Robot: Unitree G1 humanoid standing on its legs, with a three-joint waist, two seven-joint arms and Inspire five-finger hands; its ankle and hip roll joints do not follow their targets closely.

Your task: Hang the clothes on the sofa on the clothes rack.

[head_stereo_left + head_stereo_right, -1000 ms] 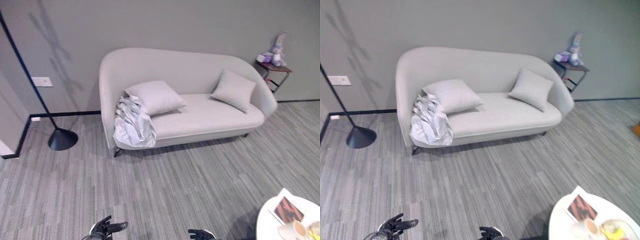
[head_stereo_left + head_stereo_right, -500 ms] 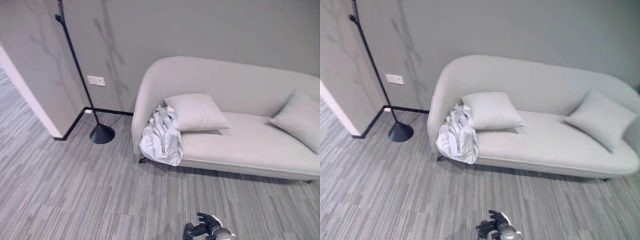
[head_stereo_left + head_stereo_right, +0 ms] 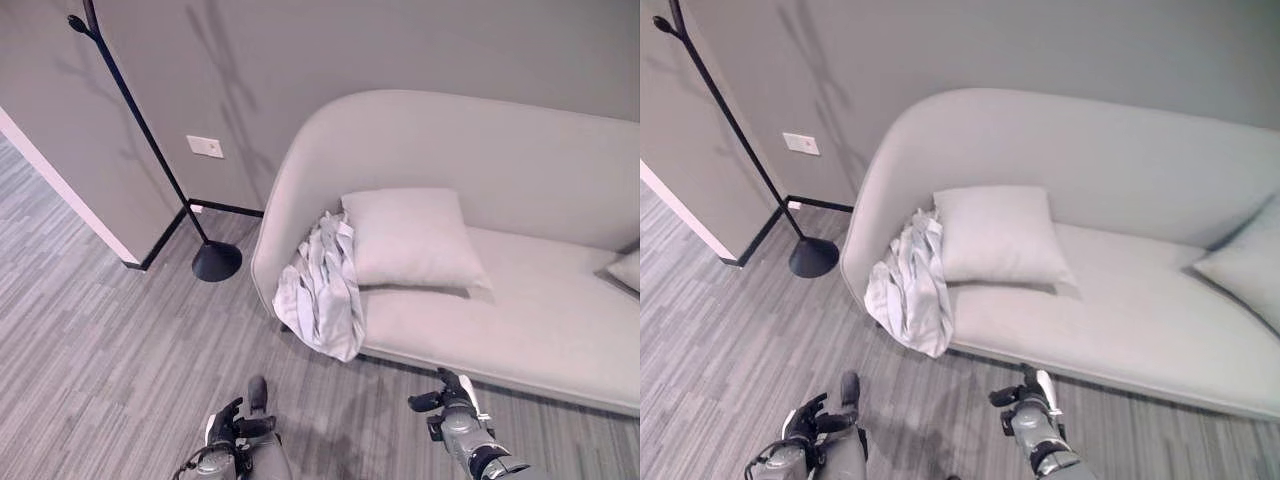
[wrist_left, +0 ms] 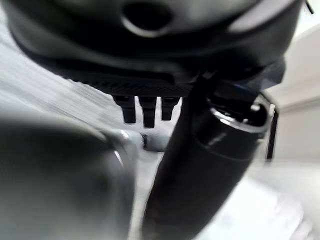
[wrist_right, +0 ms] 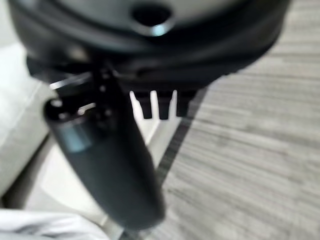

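Clothes not yet picked up; both hands low and empty in front of the sofa.

Pale clothes (image 3: 322, 285) lie bunched on the sofa (image 3: 520, 300) at its left end, draped over the front edge, long axis running down from seat toward floor, touching the left side of a pillow (image 3: 410, 238). The heap sits ahead of and between the two hands, well apart from both. Left hand (image 3: 232, 432) is below it and slightly left; right hand (image 3: 447, 392) is off to its right, by the sofa front. Neither looks clearly nearer. Both hands hold nothing, fingers loose and apart. Clothes rack (image 3: 150, 140) stands left of the sofa by the wall, so the carry should go left. Next move is probably a forward reach.
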